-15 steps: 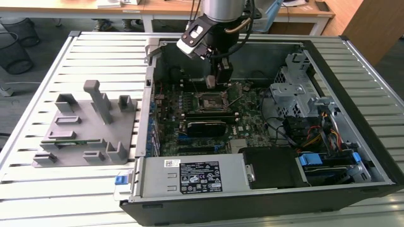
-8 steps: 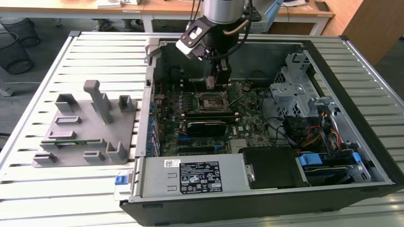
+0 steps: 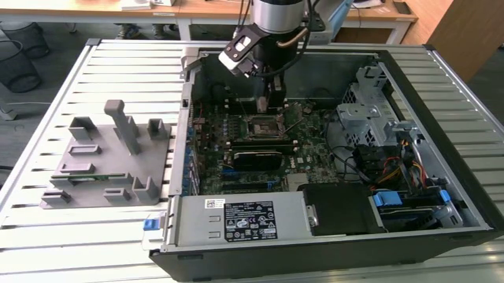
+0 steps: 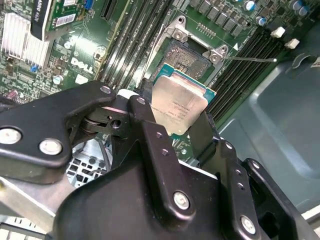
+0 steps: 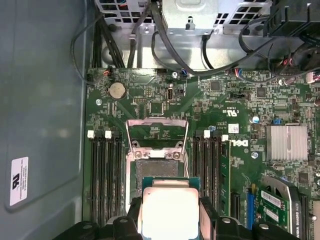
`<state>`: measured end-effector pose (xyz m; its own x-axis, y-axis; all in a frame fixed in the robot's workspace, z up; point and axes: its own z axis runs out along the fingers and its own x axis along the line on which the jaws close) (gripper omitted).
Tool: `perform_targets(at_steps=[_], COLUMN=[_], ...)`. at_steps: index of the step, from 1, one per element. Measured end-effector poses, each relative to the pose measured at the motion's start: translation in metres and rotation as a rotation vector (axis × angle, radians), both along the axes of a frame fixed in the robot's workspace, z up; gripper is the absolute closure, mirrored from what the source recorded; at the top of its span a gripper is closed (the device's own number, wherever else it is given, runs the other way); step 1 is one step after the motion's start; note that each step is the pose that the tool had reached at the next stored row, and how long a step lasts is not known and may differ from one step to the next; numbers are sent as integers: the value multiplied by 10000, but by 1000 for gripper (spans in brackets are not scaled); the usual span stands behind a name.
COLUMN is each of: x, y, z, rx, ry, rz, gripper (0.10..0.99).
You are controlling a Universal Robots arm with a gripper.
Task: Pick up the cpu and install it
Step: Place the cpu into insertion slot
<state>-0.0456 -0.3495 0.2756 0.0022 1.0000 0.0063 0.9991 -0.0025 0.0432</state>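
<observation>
1. gripping the cpu by two opposite edges, our gripper has its black fingers closed on the chip, whose silver lid faces the camera in both wrist views.
2. we see the cpu held over the green motherboard at the edge of the cpu socket; it is not seated in it, and we cannot tell whether it touches the frame.
3. the metal load frame of the cpu socket stands flipped open, with memory slots on either side.
4. in the exterior view the gripper reaches down inside the open computer case, right above the cpu socket.
5. the case lies on its side on a slatted light metal table, towards the exterior view's right.
6. on the exterior view's left a grey plastic fixture sits on the same slats, well apart from the gripper.
7. behind the table we see wooden desks, and black wire baskets stand on a grey floor.
</observation>
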Motion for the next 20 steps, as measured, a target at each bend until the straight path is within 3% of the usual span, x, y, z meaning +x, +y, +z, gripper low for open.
perform_targets(at_steps=[20], x=[1], y=[4], z=[-112], rx=[0], ry=[0], rz=[0], gripper=[549])
